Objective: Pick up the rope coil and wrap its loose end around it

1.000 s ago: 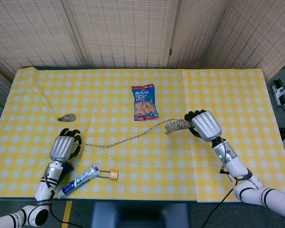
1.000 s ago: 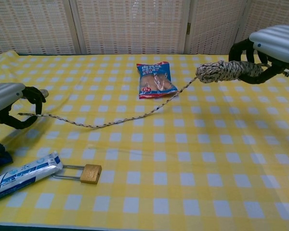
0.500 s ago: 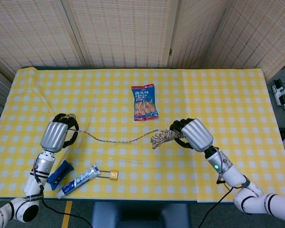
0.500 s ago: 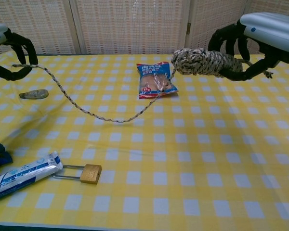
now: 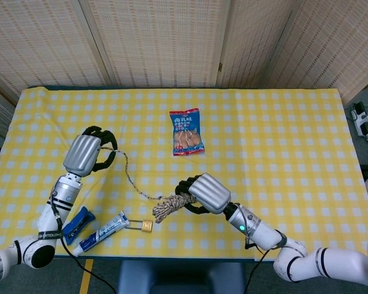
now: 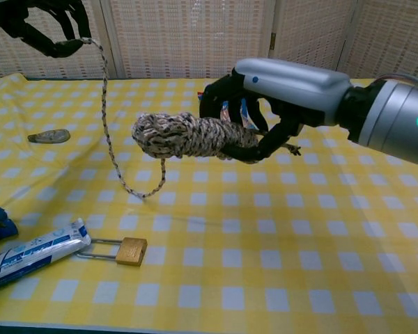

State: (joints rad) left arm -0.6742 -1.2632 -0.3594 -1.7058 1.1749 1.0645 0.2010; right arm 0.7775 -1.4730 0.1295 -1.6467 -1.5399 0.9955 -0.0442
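The snack packet (image 5: 186, 132) carries red and blue print with white characters too small for me to read, and the tube (image 6: 29, 253) at the table's near edge has blue and white lettering I cannot make out either. The brass padlock (image 6: 130, 250) beside it shows no legible mark.

My right hand (image 5: 203, 193) is clamped around one end of the rope coil (image 6: 186, 135), which sticks out sideways from my fingers toward my left, lifted above the yellow checked tablecloth (image 5: 282, 135). The arm reaches in low across the front of the table.

My left hand (image 5: 86, 153) is raised, fingers curled on the loose end (image 6: 106, 115), which hangs down in a slack loop and climbs back to the coil.
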